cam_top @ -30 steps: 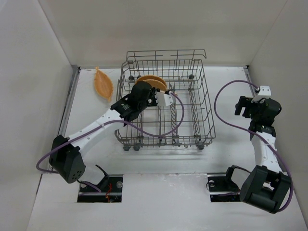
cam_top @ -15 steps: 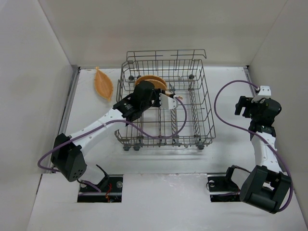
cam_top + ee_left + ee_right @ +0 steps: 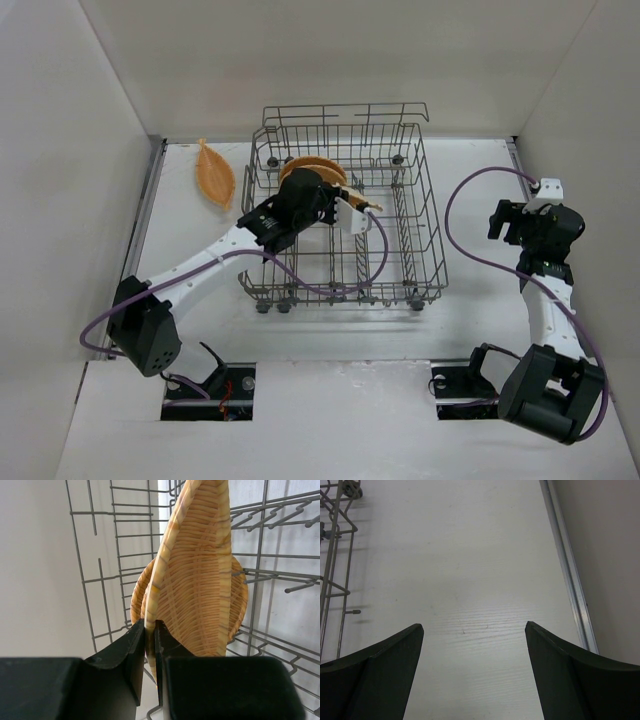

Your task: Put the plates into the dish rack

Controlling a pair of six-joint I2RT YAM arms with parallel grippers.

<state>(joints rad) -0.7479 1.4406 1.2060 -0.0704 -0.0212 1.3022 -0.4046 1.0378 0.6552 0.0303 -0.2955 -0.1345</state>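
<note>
A: Where is the left claw (image 3: 150, 625)?
B: Clamped on the rim of a woven-look orange plate (image 3: 197, 565). Both black fingers (image 3: 131, 650) pinch its lower edge, and the plate stands on edge, a little tilted, inside the dish rack (image 3: 425, 255).
A: Which part of the rack?
B: Back left, going by the top camera. The left arm reaches in from the near left over the rack's side, its purple cable (image 3: 375, 250) looping across the wires.
A: Anything loaded already?
B: Yes, standing plates (image 3: 318, 166) sit upright among the tines at the back left, just behind the clamped one. The wrist camera shows two rims there, close together, so two by my count. Whether the clamped plate touches them I cannot tell.
A: Any others?
B: One loose plate (image 3: 214, 172) on the white tabletop (image 3: 330, 335), left of the rack near its back corner, apart from the wire. From above it looks narrow and leaf-shaped.
A: And the right claw (image 3: 474, 626)?
B: Fingers spread wide, gripping nothing, hanging over bare tabletop well to the right of the rack. Only a bit of the rack's wire shows at the left of its camera, and a metal rail (image 3: 570, 580) runs along the wall side
</note>
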